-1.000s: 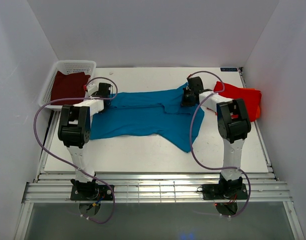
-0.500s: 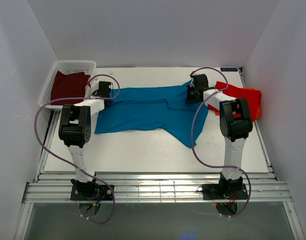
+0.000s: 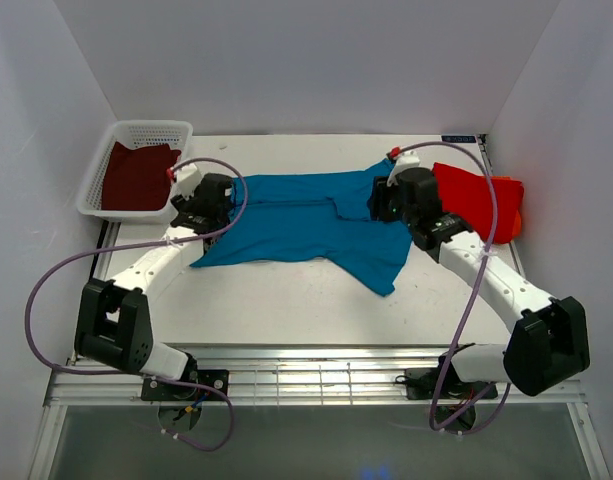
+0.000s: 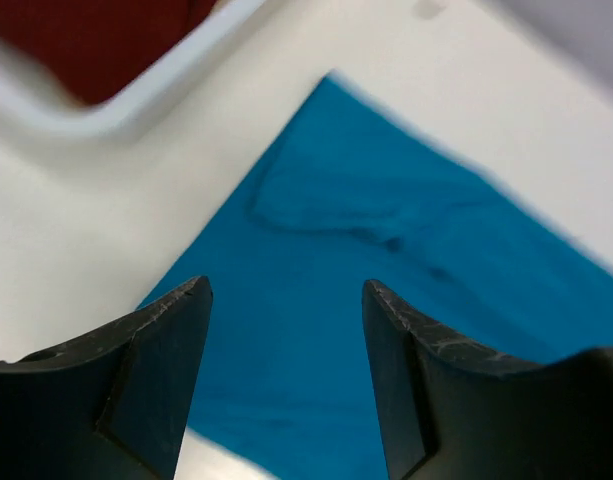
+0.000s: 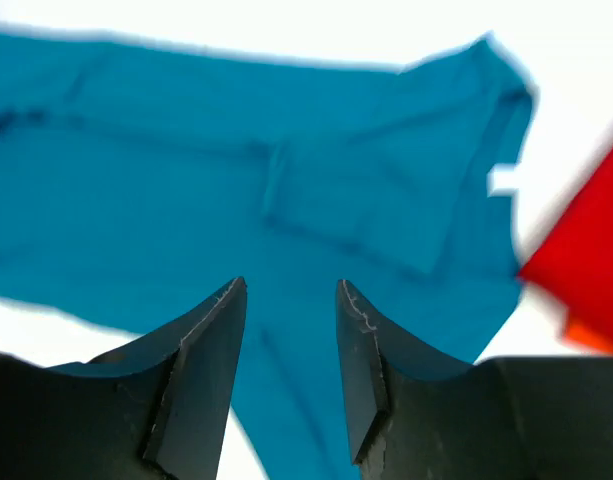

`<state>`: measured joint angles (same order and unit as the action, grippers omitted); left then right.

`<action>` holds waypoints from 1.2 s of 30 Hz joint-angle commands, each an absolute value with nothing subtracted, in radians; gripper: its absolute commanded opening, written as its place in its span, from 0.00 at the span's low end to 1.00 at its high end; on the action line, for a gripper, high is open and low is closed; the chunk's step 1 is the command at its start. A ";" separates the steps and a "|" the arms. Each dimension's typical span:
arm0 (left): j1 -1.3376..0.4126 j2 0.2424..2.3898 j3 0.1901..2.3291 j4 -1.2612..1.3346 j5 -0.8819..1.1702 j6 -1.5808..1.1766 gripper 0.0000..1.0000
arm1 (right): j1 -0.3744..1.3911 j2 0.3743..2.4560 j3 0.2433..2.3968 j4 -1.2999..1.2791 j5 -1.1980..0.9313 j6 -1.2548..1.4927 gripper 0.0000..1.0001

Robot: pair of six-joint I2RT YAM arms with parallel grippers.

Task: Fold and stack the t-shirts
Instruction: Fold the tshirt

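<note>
Nearest to me, on the near side of the teal-blue t-shirt (image 3: pixel 306 215), is a bare strip of white table (image 3: pixel 286 310). Both arms reach across it, each trailing a looping purple cable (image 3: pixel 46 290). The shirt lies spread flat across the middle of the table, long side running left to right. One pointed corner at its right end trails toward the near edge, and a folded-over flap sits near its middle.

My left gripper (image 4: pixel 286 290) is over the shirt's left end with its fingers spread wide and nothing between them. Only blue cloth and a sliver of table show in the gap. My right gripper (image 5: pixel 291 290) is over the shirt's right end, its fingers parted less widely and also empty. Both wrist views are blurred, but the fingertips are well clear of the fabric.

Just beyond the shirt's right end lies the red-orange t-shirt (image 3: pixel 481 200), bunched close beside the right wrist. Off the shirt's far left corner stands the white mesh basket (image 3: pixel 151 130), holding the maroon t-shirt (image 3: pixel 136 175), with its rim near the left gripper.
</note>
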<state>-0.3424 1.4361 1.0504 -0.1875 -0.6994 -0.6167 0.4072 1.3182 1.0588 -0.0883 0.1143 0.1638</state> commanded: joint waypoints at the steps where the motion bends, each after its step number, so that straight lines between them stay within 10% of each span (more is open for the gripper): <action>1: -0.330 1.479 0.924 -0.481 -0.779 -0.810 0.72 | 0.488 1.322 0.933 -0.219 0.182 0.215 0.47; 26: -0.215 1.402 0.627 -0.190 -0.660 -0.785 0.70 | 0.630 1.198 0.657 -0.262 0.229 0.380 0.41; 36: -0.206 1.460 0.669 -0.230 -0.612 -0.785 0.53 | 0.640 1.180 0.661 -0.330 0.293 0.434 0.40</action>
<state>-0.2111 1.4578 0.6369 -0.2176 -0.6331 -0.7883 0.6319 1.1934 0.6559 -0.2817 0.2291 0.3962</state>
